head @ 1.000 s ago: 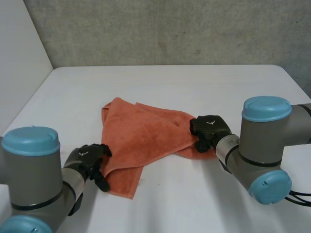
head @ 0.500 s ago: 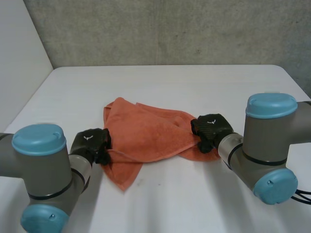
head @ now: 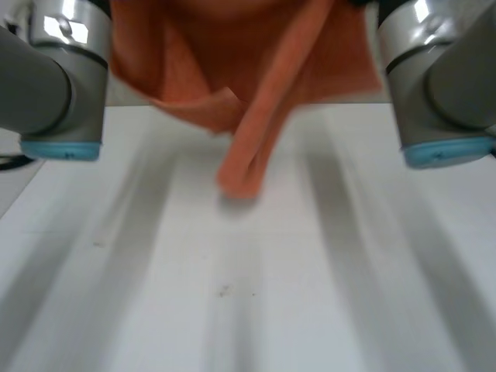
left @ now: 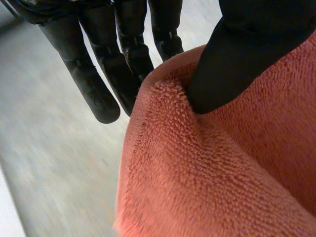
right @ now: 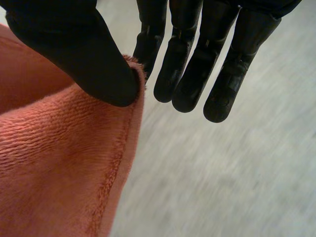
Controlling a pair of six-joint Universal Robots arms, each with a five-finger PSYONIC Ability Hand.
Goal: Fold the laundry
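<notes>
The main risk is the orange towel (head: 256, 70) slipping free, because each hand holds it by a shallow pinch near an edge rather than a full wrap. If one pinch gives while the cloth is aloft, that side would drop and the towel would land bunched on the white tabletop (head: 232, 302). A second risk is the shape it hangs in. A long folded strip trails down from the middle and a flap sticks out beside it, so laying it down as it is would likely trap creases or a doubled layer inside the fold. Whether the strip's lowest tip touches the tabletop or hangs just clear of it cannot be told. If it drags, it could pull the cloth askew. The towel is held up above the tabletop, stretched between the left arm (head: 54, 77) and the right arm (head: 442, 77), which stand raised on either side of it. The left hand (left: 237, 54) presses its thumb into a rolled edge of the terry cloth and clamps it against the nearer fingers, while the outer fingers reach straight past it. The right hand (right: 74, 44) pinches the hemmed edge between its thumb and the nearest finger, and its other fingers extend straight and bare beside the cloth.
</notes>
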